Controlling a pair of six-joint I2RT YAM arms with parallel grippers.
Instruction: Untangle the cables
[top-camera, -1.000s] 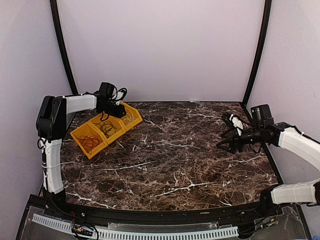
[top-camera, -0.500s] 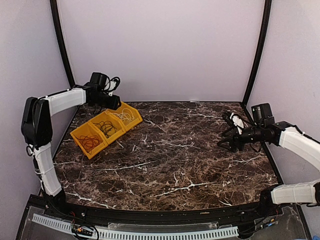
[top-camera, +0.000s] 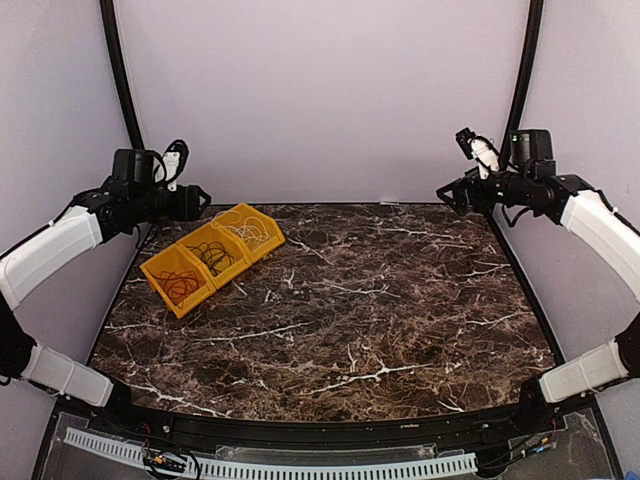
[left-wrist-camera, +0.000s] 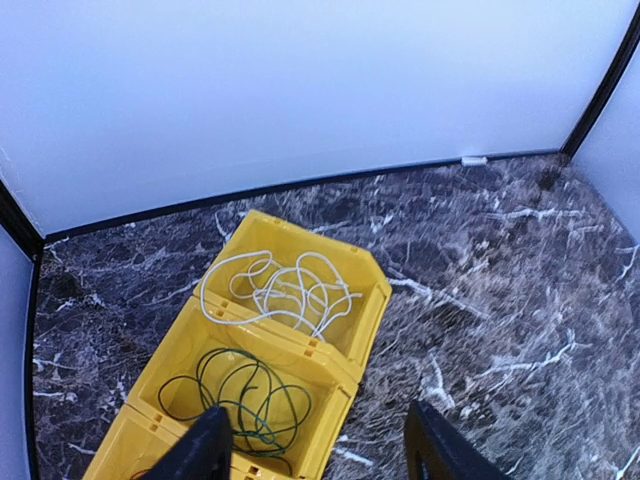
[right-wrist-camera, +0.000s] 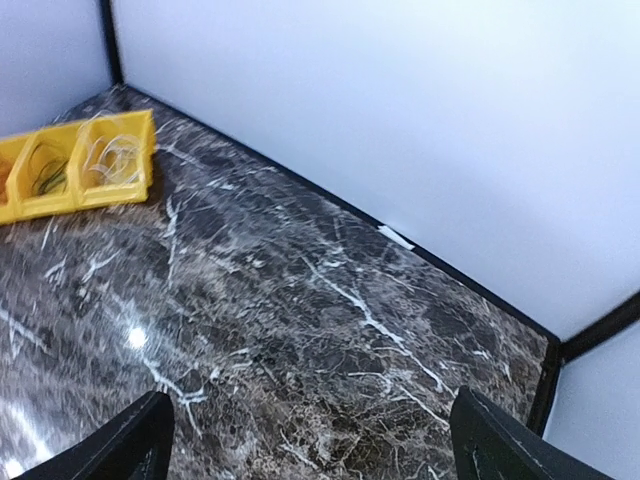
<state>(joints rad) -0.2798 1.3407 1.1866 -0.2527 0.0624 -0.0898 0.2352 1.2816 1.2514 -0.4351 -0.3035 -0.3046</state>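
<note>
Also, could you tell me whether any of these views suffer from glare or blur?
Right wrist view: a bright glare spot on the table, with blurred marble veins towards the lower left. Left wrist view: the white cable is crisp. Top view: evenly lit, no harsh shadows.

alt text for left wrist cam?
A yellow bin sits on a dark marble table, a white cable coiled in its far compartment and a dark cable in the next. The left gripper shows at the bottom edge, fingers apart, nothing between them.

Pale lilac walls (top-camera: 320, 100); dark white-veined marble tabletop (top-camera: 340, 320); black curved corner poles (top-camera: 518, 100); light glare (right-wrist-camera: 133, 338) on marble.
</note>
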